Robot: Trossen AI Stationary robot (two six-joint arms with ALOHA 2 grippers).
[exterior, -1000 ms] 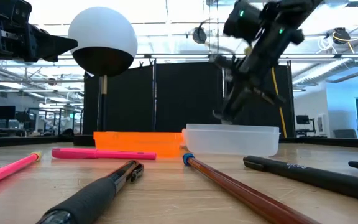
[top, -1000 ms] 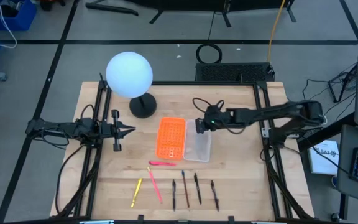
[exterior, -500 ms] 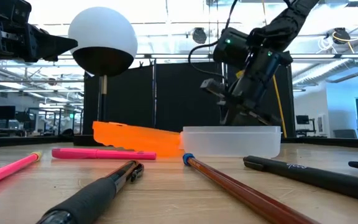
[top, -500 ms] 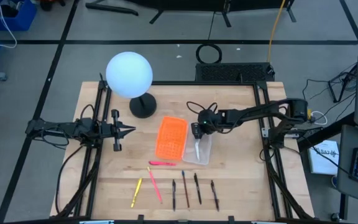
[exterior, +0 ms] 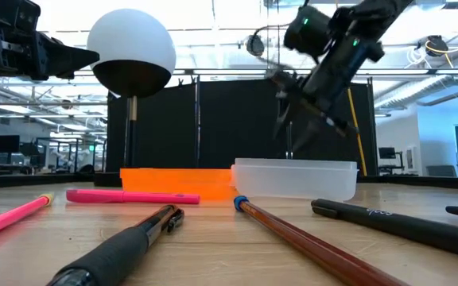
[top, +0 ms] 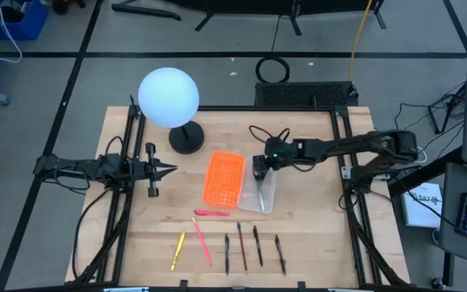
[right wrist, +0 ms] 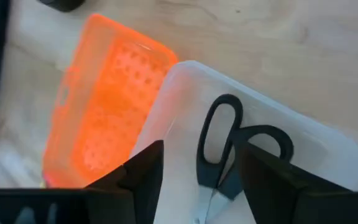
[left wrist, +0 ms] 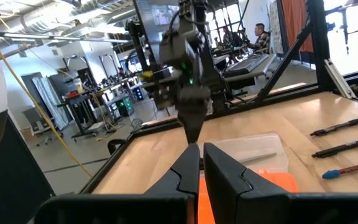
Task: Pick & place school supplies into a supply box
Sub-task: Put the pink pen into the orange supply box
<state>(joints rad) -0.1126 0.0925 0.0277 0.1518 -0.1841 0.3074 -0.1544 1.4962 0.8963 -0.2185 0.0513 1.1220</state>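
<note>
At frame centre, the right gripper (top: pixel 259 169) hovers with fingers spread over the clear box (top: pixel 259 191) — scissors (right wrist: pixel 229 146) lie inside; left gripper (top: pixel 167 169) at left, fingers closed.

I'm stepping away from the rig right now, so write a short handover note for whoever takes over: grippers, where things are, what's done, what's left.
Right gripper: open and empty, hovering over the clear supply box.
Left gripper: shut, parked at the table's left side, holding nothing.
Done: the scissors lie inside the supply box.
The orange tray sits right beside the box; leave it alone.
Left: seven pens and pencils on the table's front part: a pink pen nearest the trays, then a row with a yellow one, a pink-red pencil and four dark ones. All of them remain to go into the box.
</note>
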